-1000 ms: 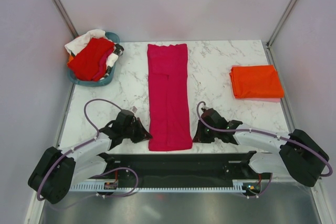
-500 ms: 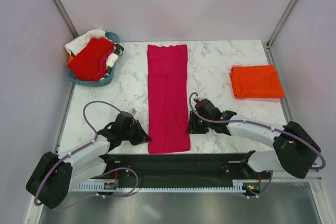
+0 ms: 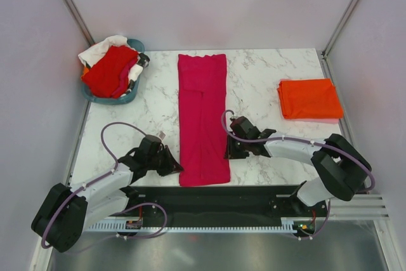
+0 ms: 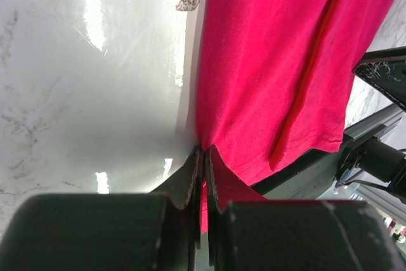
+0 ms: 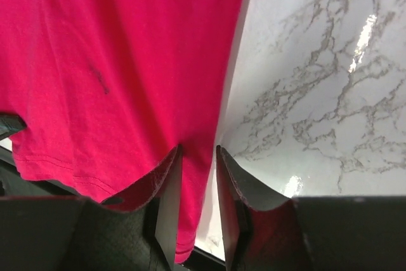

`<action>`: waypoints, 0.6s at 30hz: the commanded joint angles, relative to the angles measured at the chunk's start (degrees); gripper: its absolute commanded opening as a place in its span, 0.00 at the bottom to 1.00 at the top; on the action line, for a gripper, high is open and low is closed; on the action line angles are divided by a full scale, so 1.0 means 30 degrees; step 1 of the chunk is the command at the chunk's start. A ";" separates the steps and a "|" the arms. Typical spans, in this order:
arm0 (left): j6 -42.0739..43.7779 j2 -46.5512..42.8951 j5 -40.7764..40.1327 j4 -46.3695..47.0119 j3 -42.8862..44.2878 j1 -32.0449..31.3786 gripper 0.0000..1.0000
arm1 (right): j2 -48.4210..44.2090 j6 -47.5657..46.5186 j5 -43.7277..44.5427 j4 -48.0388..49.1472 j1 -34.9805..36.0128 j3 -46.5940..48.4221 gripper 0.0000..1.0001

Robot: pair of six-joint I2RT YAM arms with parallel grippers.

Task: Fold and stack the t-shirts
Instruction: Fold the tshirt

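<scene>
Fabric of the magenta-pink t-shirt lies as one long narrow strip down the middle of the counter, running from the upper centre of the overhead view to the lower centre. A lengthwise crease runs along it, so the side folds look done. The crosswise fold is probably next, which would explain why both arms work at the strip's near end, one on each long edge. The left arm comes in from the lower left with its elbow bent and its wrist pitched down close to the counter. The left jaws are pressed together on the strip's left edge just above the near corner, and the left wrist view shows a sliver of pink cloth caught between them. The right arm stretches in low from the lower right, its forearm nearly level. The right jaws stand a narrow way apart, straddling the strip's right edge slightly farther up the frame than the left pair. Cloth enters the gap but does not look pinched. Lifting before that side closes would likely skew the fold. The bright orange t-shirt lies folded square at the right of the counter, well apart, probably the base of the stack. The red t-shirt and the white t-shirt lie heaped in the teal basket at the upper left.
</scene>
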 commanded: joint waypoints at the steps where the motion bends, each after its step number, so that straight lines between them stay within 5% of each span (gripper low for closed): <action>1: -0.0199 0.0212 -0.0092 -0.1008 -0.0163 -0.0131 0.06 | 0.0591 -0.0268 -0.0203 0.0880 -0.0081 0.0418 0.33; 5: -0.0257 0.0271 -0.0150 -0.0892 -0.0192 -0.0131 0.02 | 0.0711 -0.0355 -0.0116 0.0678 -0.0547 0.0214 0.11; 11: -0.0375 0.0359 -0.0150 -0.0598 -0.0456 -0.0131 0.02 | -0.0811 -0.0385 -0.0379 0.0676 -0.1837 -0.1423 0.05; 18: -0.0463 0.0037 -0.0034 -0.0569 -0.0603 -0.0131 0.02 | -0.1955 -0.0239 -0.1370 0.0822 -0.2014 -0.2599 0.25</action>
